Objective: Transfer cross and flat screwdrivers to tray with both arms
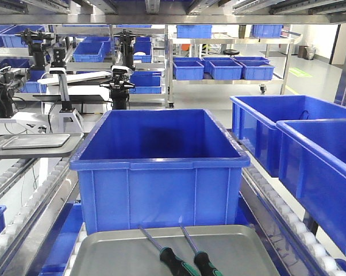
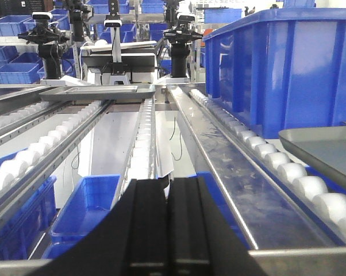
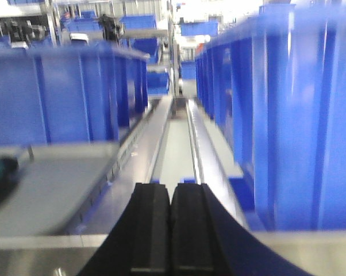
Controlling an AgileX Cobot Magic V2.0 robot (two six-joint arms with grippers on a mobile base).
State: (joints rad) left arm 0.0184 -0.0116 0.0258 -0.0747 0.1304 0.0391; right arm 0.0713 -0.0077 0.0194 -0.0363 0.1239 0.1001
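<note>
Both screwdrivers (image 1: 176,253) already lie in the tray (image 1: 104,253), both grippers' fingers (image 2: 167,230) pressed together and empty, so a needless re-grasp risks knocking them out.

Bright even overhead light, front and left wrist views sharp, right wrist view motion-blurred, background overexposed
</note>
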